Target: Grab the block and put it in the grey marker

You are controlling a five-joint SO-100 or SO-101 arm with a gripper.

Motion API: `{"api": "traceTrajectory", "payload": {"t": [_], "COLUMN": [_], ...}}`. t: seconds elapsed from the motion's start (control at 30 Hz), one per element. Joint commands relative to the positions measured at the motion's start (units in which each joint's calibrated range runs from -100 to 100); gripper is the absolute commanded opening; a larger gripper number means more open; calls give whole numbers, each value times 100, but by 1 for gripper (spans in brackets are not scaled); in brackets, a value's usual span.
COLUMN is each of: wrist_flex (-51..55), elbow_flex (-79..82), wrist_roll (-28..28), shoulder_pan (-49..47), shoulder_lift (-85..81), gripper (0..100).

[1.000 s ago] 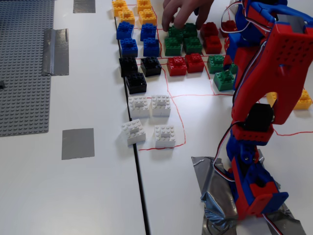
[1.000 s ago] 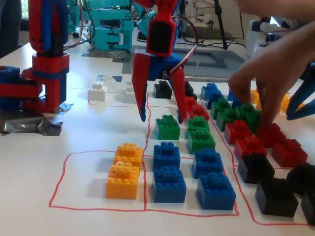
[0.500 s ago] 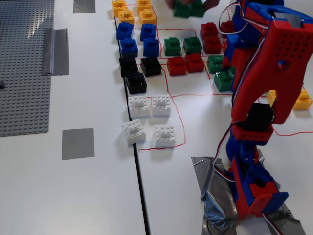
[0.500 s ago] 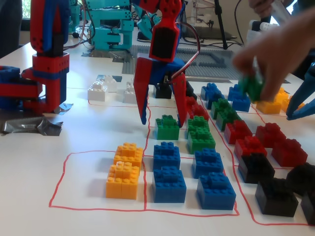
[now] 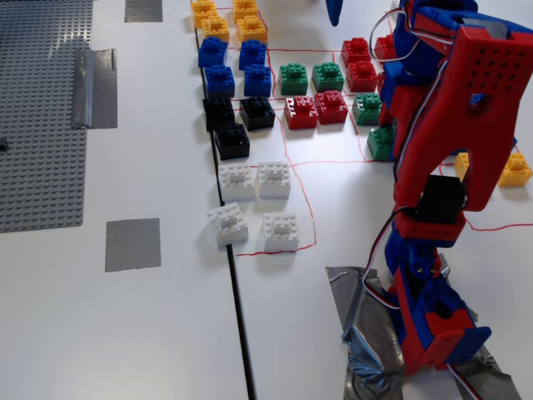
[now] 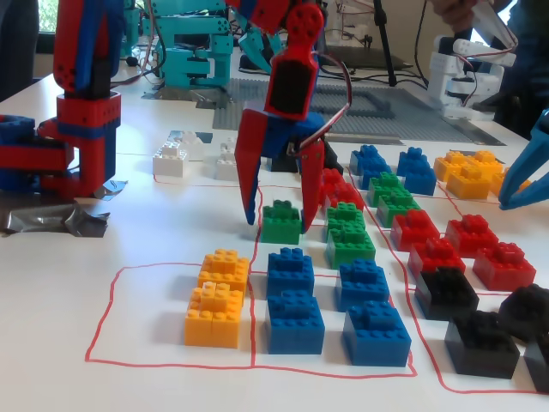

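The block [image 6: 281, 221] is a green brick standing on the white table just left of other green bricks [image 6: 348, 232]. My gripper [image 6: 279, 223] is open, its red fingers [image 6: 249, 176] reaching down on either side of the block. In a fixed view from above, the block [image 5: 379, 143] peeks out beside my red arm [image 5: 466, 108], which hides the gripper there. The grey marker [image 5: 133, 244] is a flat dark square far to the left of the block in that view, with nothing on it.
Rows of yellow, blue, black, red and white bricks [image 5: 254, 179] fill red-outlined boxes around the block. A grey baseplate [image 5: 42, 125] and a silver tape strip [image 5: 93, 87] lie at the left. Another blue gripper [image 6: 525, 167] juts in from the right.
A person's hand lifted green bricks from the rows and left the view. My gripper came down around the block, which shifted slightly.
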Motion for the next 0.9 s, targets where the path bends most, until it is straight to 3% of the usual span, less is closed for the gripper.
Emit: {"api": "traceTrajectory", "payload": {"t": [0.0, 0.17, 0.43, 0.87], "wrist_flex": [138, 414, 811, 2037], "elbow_flex": [-563, -790, -890, -1517], "wrist_roll": [-44, -107, -29, 679], "shoulder_pan": [-76, -27, -312, -1313], "shoulder_lift": [-188, -196, -1186, -2630], "gripper": [11, 0, 0, 0]}}
